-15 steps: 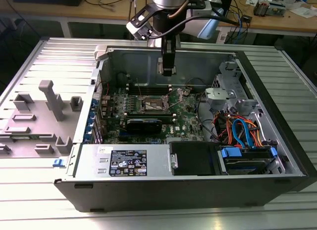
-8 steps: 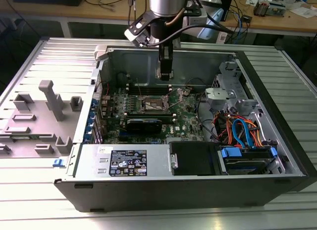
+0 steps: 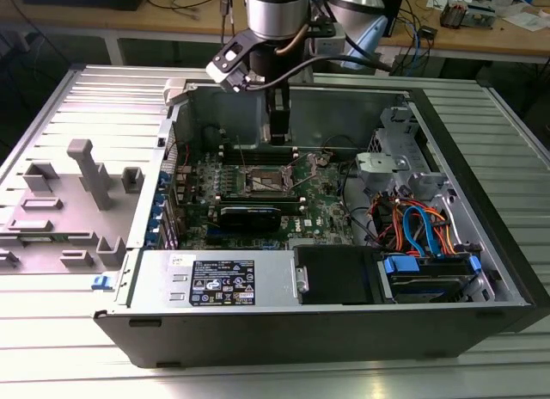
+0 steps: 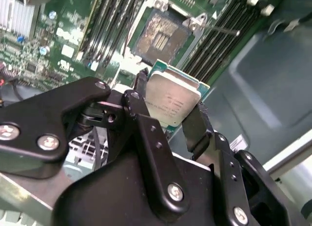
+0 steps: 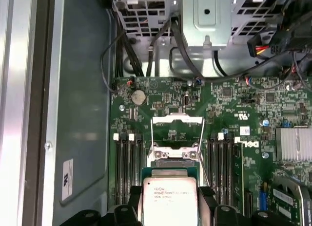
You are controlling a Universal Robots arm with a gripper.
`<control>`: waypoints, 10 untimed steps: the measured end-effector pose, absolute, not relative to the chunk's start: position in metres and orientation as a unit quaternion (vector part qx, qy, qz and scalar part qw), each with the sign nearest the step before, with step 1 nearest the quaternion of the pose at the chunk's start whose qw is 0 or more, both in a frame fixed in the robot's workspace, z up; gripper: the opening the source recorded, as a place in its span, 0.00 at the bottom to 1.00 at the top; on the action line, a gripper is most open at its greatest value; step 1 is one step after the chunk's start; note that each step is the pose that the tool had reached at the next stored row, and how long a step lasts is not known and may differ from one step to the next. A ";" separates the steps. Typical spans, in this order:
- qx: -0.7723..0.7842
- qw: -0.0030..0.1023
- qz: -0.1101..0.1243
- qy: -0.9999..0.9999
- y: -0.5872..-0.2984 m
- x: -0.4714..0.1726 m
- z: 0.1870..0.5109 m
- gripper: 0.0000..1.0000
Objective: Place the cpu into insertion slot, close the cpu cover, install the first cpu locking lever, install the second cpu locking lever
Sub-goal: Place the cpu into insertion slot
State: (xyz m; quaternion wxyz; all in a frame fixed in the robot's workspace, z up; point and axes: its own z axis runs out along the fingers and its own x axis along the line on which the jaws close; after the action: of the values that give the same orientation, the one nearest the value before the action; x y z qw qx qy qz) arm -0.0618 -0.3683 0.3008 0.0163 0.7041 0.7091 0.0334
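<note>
The black gripper (image 4: pixel 171 103) grasps the small square silver-grey cpu (image 4: pixel 170 97) by two opposite edges. The dark-framed square insertion slot (image 4: pixel 161 36) lies below, slightly ahead, with the thin metal cpu cover (image 5: pixel 176 120) raised.

We see the cpu (image 4: pixel 173 103), a flat square chip with a silver-grey top and green rim, clamped by two opposite edges in the gripper (image 4: pixel 170 95), clear of the board. The dark-framed slot (image 3: pixel 265 182) lies bare at the exterior view's centre. The cover (image 5: pixel 176 120) stands swung open.
</note>
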 end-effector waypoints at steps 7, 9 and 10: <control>0.701 0.027 0.045 0.711 -0.368 -0.071 0.292 0.54; 0.701 0.028 0.045 0.711 -0.368 -0.073 0.289 0.54; 0.701 0.028 0.045 0.711 -0.368 -0.073 0.287 0.54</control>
State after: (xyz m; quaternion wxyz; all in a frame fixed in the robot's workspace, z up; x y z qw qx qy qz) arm -0.0729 -0.3683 0.2869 0.0277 0.7011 0.7111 0.0449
